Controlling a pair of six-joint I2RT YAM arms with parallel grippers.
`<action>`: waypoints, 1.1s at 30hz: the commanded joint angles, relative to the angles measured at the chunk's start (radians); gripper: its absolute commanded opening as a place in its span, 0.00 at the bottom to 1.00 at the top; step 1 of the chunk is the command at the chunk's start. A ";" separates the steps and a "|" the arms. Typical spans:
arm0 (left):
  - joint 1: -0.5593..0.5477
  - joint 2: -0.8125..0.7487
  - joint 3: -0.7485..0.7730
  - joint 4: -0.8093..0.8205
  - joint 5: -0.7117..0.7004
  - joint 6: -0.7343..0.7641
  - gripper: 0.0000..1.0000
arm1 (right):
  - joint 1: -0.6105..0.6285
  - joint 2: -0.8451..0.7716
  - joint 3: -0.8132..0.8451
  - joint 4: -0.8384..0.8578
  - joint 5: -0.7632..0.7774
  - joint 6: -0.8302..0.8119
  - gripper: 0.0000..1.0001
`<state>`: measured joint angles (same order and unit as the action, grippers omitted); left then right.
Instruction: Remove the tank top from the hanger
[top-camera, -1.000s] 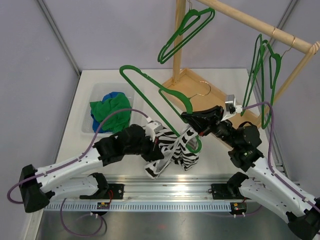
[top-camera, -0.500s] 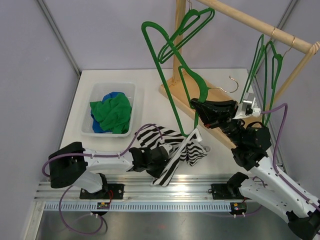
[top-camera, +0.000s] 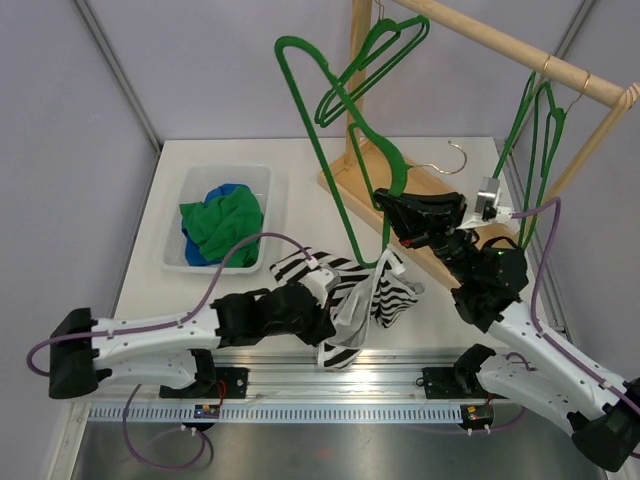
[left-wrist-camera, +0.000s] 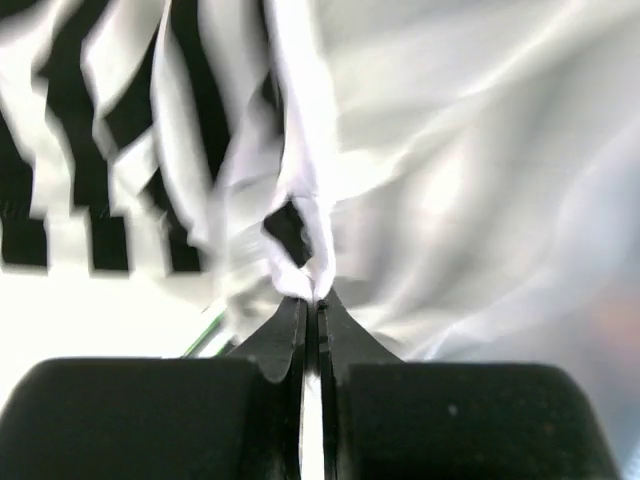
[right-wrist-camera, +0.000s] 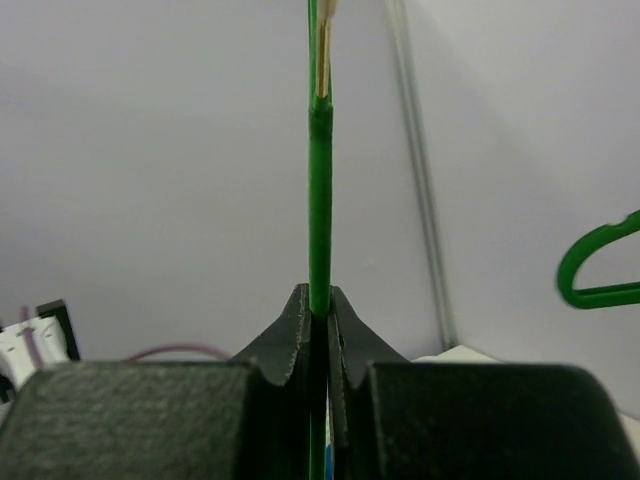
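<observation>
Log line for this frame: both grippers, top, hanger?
left gripper: shut on top | right gripper: shut on hanger, held high | top: bunched over table by hanger's low end | off hanger: cannot tell

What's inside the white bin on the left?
A crumpled green garment fills the bin, with blue fabric showing at its far edge. Whatever lies beneath them, and the bin's floor, is covered.

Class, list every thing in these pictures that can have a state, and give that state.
tank top, bunched up; whether clear of the hanger, unclear.
green hanger, held up, tilted.
left tool, shut on tank top.
right tool, shut on green hanger.
bin, holds green cloth.
spare hangers, hanging on rail.
</observation>
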<state>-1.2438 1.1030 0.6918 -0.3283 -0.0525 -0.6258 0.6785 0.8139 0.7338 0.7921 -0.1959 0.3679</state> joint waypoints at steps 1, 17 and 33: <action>-0.003 -0.150 -0.005 0.144 -0.007 -0.011 0.00 | 0.000 0.059 -0.057 0.287 -0.120 0.121 0.00; -0.003 -0.421 -0.067 -0.052 -0.374 -0.124 0.00 | 0.016 -0.038 -0.242 0.371 0.135 -0.178 0.00; -0.008 -0.159 -0.009 -0.147 -0.386 -0.124 0.78 | 0.018 -0.054 0.231 -0.508 0.111 0.023 0.00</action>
<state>-1.2469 1.0153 0.6327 -0.4603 -0.3622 -0.7364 0.6884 0.8207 0.8837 0.6434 -0.1913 0.4141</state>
